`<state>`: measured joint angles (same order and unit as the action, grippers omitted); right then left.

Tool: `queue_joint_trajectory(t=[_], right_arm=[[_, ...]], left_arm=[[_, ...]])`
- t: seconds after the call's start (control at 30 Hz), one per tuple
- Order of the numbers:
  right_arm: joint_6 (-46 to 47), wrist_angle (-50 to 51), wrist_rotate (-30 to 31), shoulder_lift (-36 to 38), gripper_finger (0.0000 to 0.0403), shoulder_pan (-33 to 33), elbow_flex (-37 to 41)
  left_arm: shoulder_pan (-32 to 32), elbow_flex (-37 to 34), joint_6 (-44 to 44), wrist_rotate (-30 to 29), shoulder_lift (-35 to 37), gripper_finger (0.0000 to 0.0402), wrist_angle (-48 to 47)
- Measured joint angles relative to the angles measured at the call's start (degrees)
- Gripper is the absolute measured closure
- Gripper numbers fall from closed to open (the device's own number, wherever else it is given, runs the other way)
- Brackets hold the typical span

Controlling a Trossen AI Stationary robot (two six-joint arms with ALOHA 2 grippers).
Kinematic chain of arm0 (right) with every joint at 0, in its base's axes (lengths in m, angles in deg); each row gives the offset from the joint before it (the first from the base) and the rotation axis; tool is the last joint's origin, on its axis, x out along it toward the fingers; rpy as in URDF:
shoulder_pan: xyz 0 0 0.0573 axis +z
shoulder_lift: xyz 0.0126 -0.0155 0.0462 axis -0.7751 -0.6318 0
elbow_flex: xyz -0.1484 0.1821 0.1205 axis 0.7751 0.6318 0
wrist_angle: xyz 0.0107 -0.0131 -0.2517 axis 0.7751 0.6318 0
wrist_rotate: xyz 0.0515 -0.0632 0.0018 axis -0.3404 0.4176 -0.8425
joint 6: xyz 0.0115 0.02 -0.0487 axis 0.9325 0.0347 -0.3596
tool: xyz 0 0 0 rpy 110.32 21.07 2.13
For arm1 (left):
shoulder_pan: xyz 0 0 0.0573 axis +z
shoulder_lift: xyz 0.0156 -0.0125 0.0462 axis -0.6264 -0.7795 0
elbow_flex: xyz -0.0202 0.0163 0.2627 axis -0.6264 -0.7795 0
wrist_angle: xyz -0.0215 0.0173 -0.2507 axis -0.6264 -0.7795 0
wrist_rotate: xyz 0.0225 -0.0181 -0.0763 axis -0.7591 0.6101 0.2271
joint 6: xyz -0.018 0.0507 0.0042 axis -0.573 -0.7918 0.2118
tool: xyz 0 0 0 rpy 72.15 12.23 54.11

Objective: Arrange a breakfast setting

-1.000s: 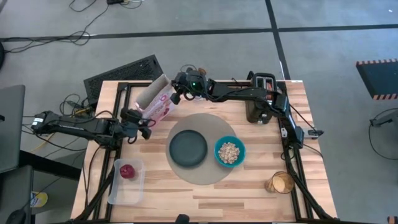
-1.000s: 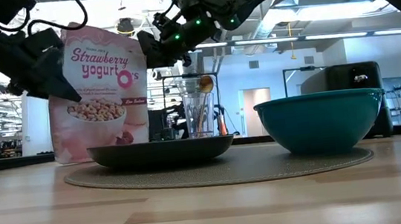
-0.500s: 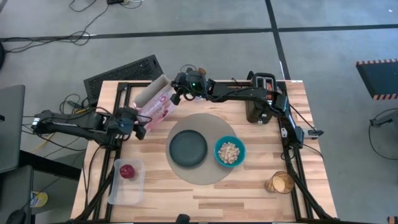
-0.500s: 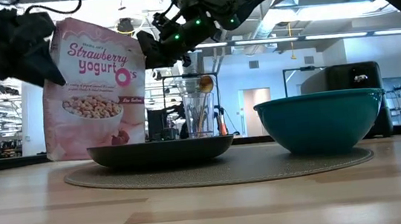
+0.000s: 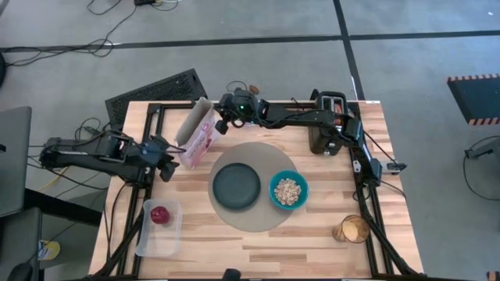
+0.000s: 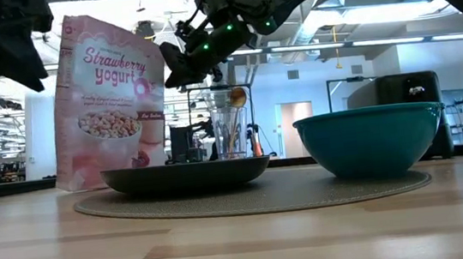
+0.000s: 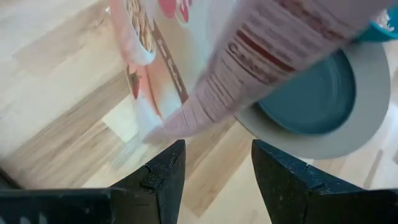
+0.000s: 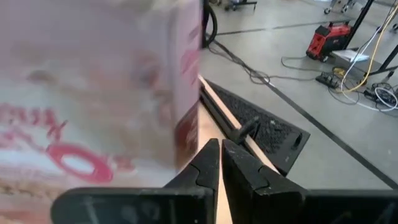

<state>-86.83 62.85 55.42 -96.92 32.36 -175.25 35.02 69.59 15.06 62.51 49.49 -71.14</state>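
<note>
Cereal box: pink, upright, long axis vertical, printed front facing the mat; stands at the table's back left, just behind the mat. Plate and cereal-filled bowl: side by side on the mat. Right gripper: fingers together beside the box's top. Left gripper: fingers apart, empty, off the box.
</note>
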Motion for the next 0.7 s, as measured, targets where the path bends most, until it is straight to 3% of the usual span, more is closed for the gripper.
queue_joint_trajectory(t=[0.33,0.7], right_arm=[[-1.1,4.7,1.8,3.1,0.0288,-0.3,0.0],[-6.1,21.6,1.8,16.9,0.0246,0.9,0.0]], left_arm=[[0.0,3.8,-2.1,0.4,0.0,0.0232,-1.2],[0.0,8.1,-5.0,6.2,0.0,0.0232,-2.2]])
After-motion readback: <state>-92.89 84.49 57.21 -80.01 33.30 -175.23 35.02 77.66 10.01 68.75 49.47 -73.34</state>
